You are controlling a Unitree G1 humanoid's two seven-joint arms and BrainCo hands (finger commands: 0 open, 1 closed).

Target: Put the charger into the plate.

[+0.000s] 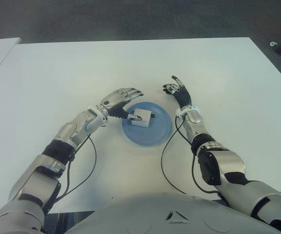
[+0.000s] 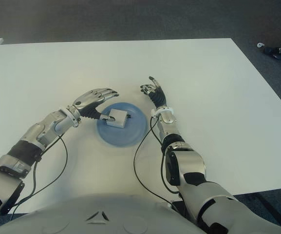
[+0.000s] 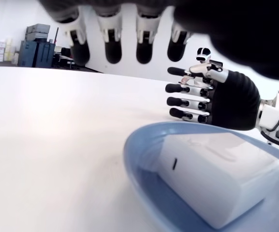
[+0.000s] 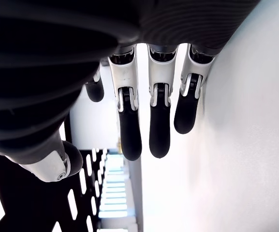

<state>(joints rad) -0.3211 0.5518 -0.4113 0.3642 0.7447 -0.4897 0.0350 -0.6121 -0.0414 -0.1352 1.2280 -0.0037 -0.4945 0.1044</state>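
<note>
Left hand (image 1: 123,100) hovers spread over the charger (image 1: 141,117), which lies in the plate (image 1: 155,134). Right hand (image 1: 177,90) shows beside the plate, fingers relaxed, holding nothing.

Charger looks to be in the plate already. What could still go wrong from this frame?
1. The left hand hovers over the plate's left edge with its thumb close by the charger; pulling back could nudge the charger or drag the plate.
2. The right hand shows open just beyond the plate's far right rim; a careless retreat might bump it.

eyes: head, down on table (image 1: 218,63) | wrists: close behind fingers
</note>
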